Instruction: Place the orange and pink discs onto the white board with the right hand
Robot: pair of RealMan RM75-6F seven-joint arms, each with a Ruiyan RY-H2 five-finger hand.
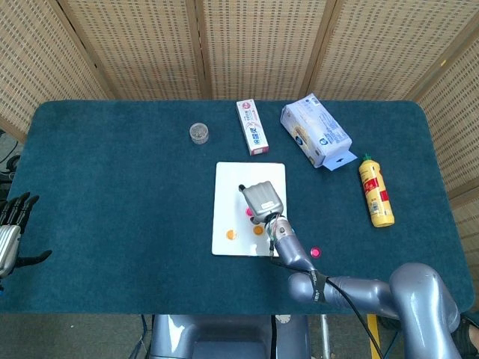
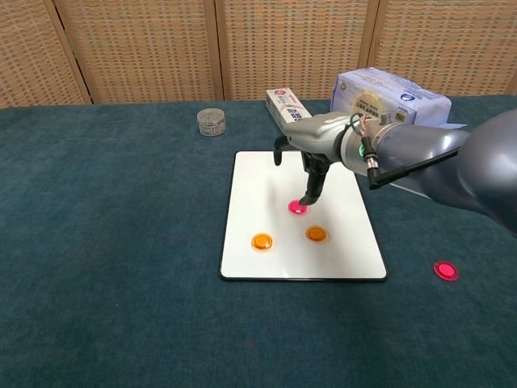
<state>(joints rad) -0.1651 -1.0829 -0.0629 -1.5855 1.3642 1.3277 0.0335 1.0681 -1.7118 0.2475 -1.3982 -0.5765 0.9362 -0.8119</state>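
Right hand [image 2: 311,153] released, over white board [image 2: 266,182] | pink disc [image 2: 298,208] lying on board

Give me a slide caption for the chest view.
Right robot hand above a pink disc on the white board, beside two orange discs.

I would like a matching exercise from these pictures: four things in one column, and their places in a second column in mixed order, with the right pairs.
Things:
1. pink disc under the right hand
2. second pink disc
3. yellow bottle
4. small clear jar

Places:
A. on the cloth, off the board
B. lying near the table's right edge
C. on the white board
D. on the cloth, left of the toothpaste box

Pairs: 1-C, 2-A, 3-B, 4-D
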